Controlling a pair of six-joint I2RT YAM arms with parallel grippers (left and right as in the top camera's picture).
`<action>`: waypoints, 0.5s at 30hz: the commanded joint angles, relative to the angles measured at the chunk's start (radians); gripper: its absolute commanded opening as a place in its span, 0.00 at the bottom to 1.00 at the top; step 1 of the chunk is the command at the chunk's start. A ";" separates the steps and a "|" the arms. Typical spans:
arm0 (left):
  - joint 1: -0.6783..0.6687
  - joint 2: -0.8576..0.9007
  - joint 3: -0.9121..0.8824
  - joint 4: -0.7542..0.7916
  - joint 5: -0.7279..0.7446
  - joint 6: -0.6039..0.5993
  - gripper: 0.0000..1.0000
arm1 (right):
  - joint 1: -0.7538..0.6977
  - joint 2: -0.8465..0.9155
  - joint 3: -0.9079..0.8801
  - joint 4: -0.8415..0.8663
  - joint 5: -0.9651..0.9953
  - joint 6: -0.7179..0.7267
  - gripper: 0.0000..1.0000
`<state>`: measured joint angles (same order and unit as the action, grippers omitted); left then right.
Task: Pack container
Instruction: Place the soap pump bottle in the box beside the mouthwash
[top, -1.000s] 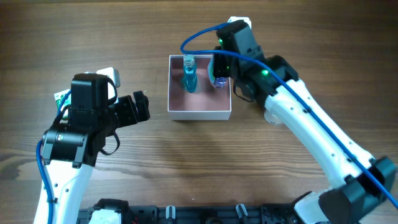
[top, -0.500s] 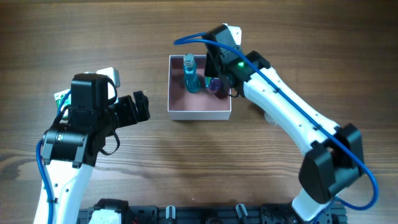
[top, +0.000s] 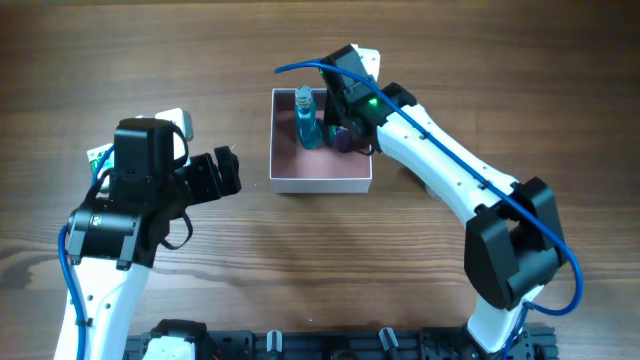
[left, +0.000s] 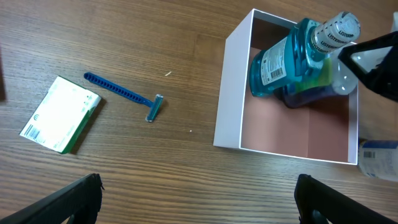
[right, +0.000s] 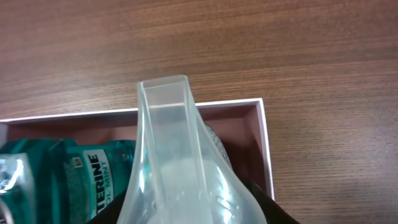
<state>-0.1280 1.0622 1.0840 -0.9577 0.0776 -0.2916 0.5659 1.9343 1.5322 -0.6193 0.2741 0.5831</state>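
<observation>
Nearest me, my left gripper (top: 228, 172) hangs at 9 o'clock of the container (top: 320, 186). Its jaws are spread wide and hold nothing, and in its wrist view the fingertips sit far apart at the bottom corners.

Under it on the wood lie a blue razor (left: 124, 94) and a green-and-white packet (left: 59, 114), both well clear of the box, off its 9 o'clock side.

The container sits near 12 o'clock on the table. It is square and shallow, with white walls and a dusty-pink floor. The 6 o'clock half of that floor is bare.

A teal mouthwash bottle (top: 306, 122) leans in the 12 o'clock part, its cap over the far wall. A darker purple bottle (top: 343, 139) lies against it toward 1 o'clock.

My right gripper (top: 345, 128) is down inside that far corner, over the purple bottle. Its wrist view shows the bottle's pale translucent top close up, with the teal bottle beside it, and it is still gripping the purple bottle.

I judge I am placing the purple bottle. Next I need to release it and lift straight up without nudging the leaning teal bottle, then fetch the loose items.
</observation>
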 joint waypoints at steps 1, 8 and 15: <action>0.001 0.002 0.021 0.003 0.019 -0.008 1.00 | -0.002 0.000 0.015 0.021 0.036 0.017 0.45; 0.001 0.002 0.021 0.003 0.019 -0.008 1.00 | -0.002 0.000 0.015 0.024 0.014 -0.034 0.79; 0.001 0.002 0.021 0.003 0.019 -0.008 1.00 | -0.002 -0.002 0.016 0.014 -0.009 -0.065 0.83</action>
<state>-0.1280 1.0622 1.0840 -0.9573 0.0776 -0.2916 0.5659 1.9347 1.5322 -0.6010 0.2737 0.5457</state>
